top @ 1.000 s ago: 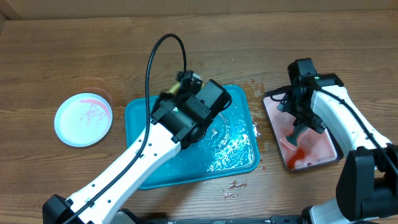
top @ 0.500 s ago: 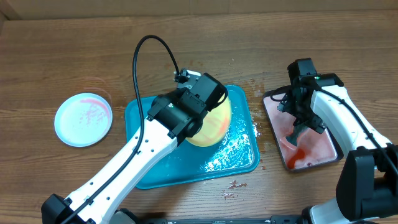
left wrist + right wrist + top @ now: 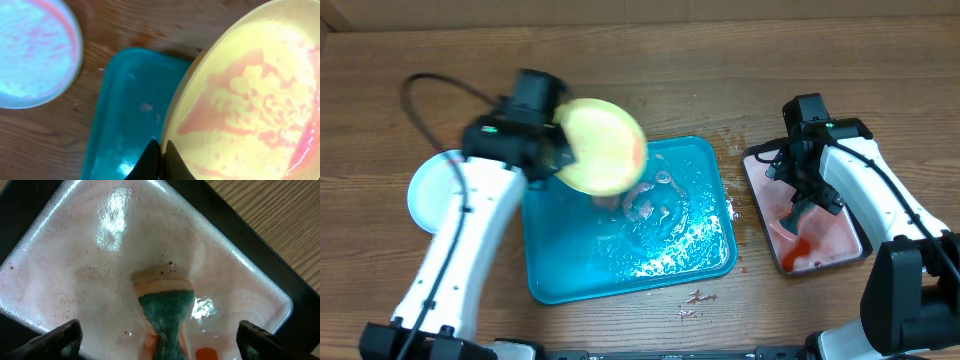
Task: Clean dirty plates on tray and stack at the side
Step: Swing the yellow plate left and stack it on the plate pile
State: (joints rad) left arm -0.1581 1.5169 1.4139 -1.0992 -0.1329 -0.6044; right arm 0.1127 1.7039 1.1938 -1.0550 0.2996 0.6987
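A pale yellow-green plate (image 3: 605, 145), smeared with red sauce, hangs tilted above the far left corner of the turquoise tray (image 3: 650, 260). My left gripper (image 3: 558, 150) is shut on its rim. In the left wrist view the fingertips (image 3: 161, 150) pinch the edge of the yellow plate (image 3: 250, 100) over the tray (image 3: 125, 115). A light blue plate (image 3: 428, 195) lies on the wood at the left, partly hidden by my left arm, and appears again as the blue plate (image 3: 35, 55). My right gripper (image 3: 801, 205) stands open.
A black-rimmed tray (image 3: 853, 225) with pinkish soapy water sits at the right. In it lies a green and orange sponge (image 3: 166, 307), between the wide-apart fingers of my right gripper (image 3: 160, 337). The turquoise tray holds foamy water. Small splashes of water lie by its front edge.
My left arm has swung to the left and carried the yellow plate off the tray's middle toward its far left corner. The right arm has not moved.
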